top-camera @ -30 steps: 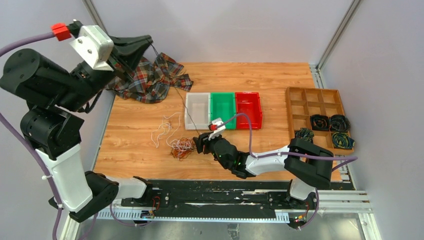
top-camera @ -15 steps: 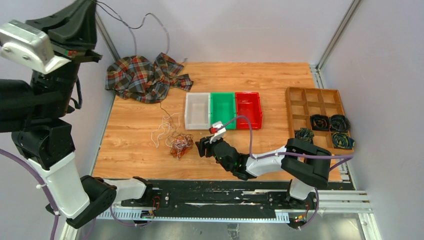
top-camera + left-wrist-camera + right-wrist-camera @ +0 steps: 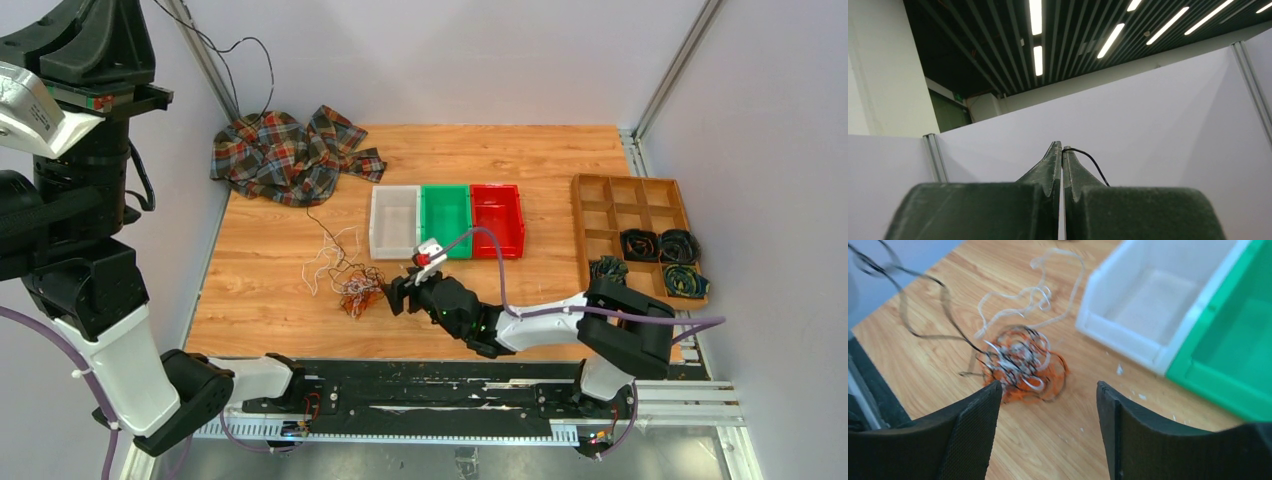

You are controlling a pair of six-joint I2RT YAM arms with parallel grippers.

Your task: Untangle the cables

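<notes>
Your left claw (image 3: pixel 1062 150) is pinching one black cable (image 3: pixel 1092 160) high above the surface (image 3: pixel 560 160), while your right claw (image 3: pixel 1048 390) is gaping wide beside the tangled cables (image 3: pixel 1023 362) lying near the white bin (image 3: pixel 1118 337).

— What does the left arm (image 3: pixel 125 365) look like?
— White shells low down, black joints above, and a silver-grey plate at the wrist.
— And the right arm (image 3: pixel 545 322)?
— Mostly black with two white links. A purple hose (image 3: pixel 498 262) loops off it, and a red clip (image 3: pixel 426 257) sits at the wrist's twelve o'clock.
— Fingers?
— The left gripper (image 3: pixel 1061 146) has dark green-grey tapering wedges; the right gripper (image 3: pixel 1048 385) has black, finely textured ones.
</notes>
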